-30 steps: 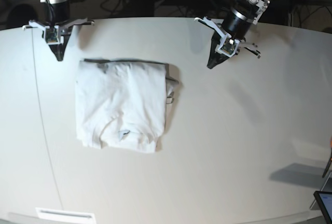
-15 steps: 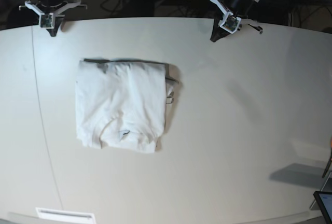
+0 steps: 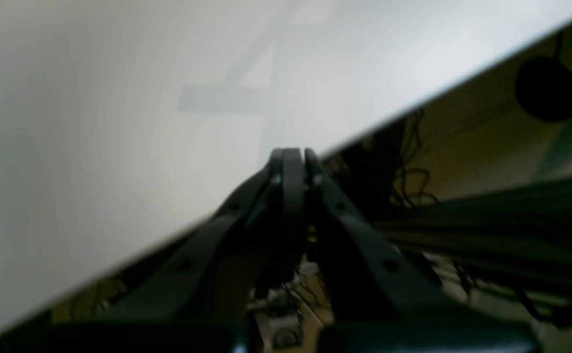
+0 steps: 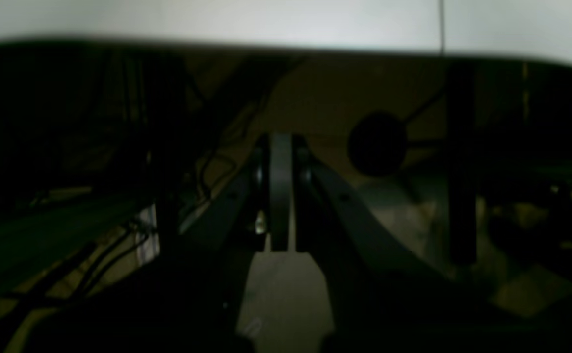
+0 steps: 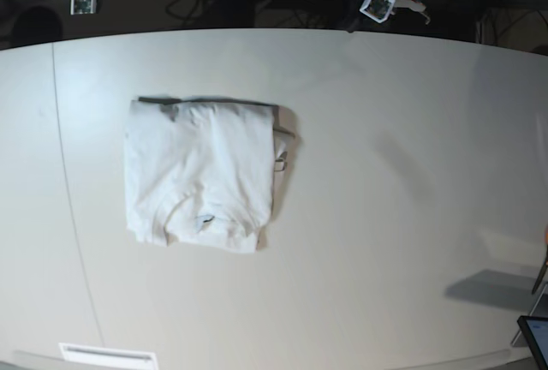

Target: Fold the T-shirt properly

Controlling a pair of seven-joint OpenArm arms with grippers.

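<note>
Overhead view of a wide white table point(image 5: 402, 216). Going left to right: at about 11 o'clock, past the table's far edge, the right gripper point(image 5: 83, 6) hangs over the dark floor, w/ its white bracket and small wrist cam showing. Its fingers sit pressed together, nothing btwn them; the right wrist view shows the same, fingertips point(image 4: 281, 147) closed flat against each other, table edge running across the top of that view.

Next, left of centre toward 9 o'clock, the T-shirt point(image 5: 201, 173) lies flat on the tabletop, folded into a compact, roughly square bundle. Collar curve shows near its bottom edge, approx 6 o'clock on the bundle. A bit of fabric and a dark strip poke out along its right side, around 3 o'clock. Neither gripper touches it; both are well apart from it.

At about 1 o'clock, also beyond the far edge, the left gripper point(image 5: 353, 20) is closed too, holding nothing. In the left wrist view its fingertips point(image 3: 293, 162) meet right at the table's edge line, blurred white surface filling the upper left.

At far right, approx 4 o'clock, a dark device corner point(image 5: 535, 336) peeks in at the frame edge.
</note>
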